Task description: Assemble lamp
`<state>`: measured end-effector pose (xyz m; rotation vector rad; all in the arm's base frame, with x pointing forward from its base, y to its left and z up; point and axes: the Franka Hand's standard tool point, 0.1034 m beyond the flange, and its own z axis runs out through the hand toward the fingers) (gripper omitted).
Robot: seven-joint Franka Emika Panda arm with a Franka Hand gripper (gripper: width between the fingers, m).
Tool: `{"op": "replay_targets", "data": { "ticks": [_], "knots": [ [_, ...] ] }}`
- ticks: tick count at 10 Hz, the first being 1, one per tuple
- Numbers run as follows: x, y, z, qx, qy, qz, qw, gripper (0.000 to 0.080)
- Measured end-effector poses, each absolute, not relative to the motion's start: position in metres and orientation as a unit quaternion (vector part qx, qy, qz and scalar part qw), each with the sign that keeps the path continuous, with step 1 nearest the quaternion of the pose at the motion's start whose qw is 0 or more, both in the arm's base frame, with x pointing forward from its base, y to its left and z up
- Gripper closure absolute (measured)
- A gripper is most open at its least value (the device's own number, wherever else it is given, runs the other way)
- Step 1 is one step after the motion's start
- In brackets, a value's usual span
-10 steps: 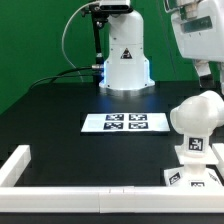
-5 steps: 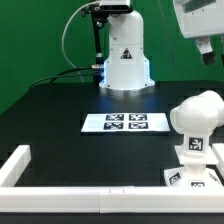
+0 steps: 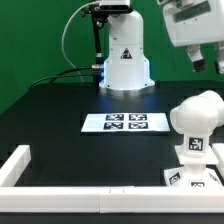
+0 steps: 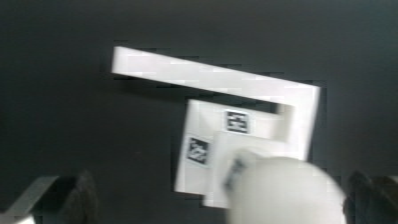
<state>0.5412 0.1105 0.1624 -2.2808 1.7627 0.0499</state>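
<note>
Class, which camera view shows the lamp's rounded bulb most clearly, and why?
The exterior view: the bulb appears sharp and whole, seated on the base block. The wrist view looks down on it, so it is only a blurred white blob cut by the picture's edge.

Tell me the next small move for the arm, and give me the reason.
Probably lower the open pincer toward the bulb. The bulb already sits on the base, and the pincer hangs above it holding nothing. No shade shows in either view, so where to go after that cannot be told.
</note>
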Motion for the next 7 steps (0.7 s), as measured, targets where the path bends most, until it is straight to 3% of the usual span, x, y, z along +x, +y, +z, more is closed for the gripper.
{"op": "replay_targets", "data": {
  "ticks": [2, 6, 7],
  "knots": [
    [0.518, 0.116, 0.146, -0.787, 0.607, 0.021, 0.111, 0.0101],
    [0.521, 0.113, 0.146, -0.789, 0.603, 0.014, 0.116, 0.0101],
    [0.514, 0.102, 0.136, -0.801, 0.585, -0.01, 0.13, 0.0101]
  ]
}}
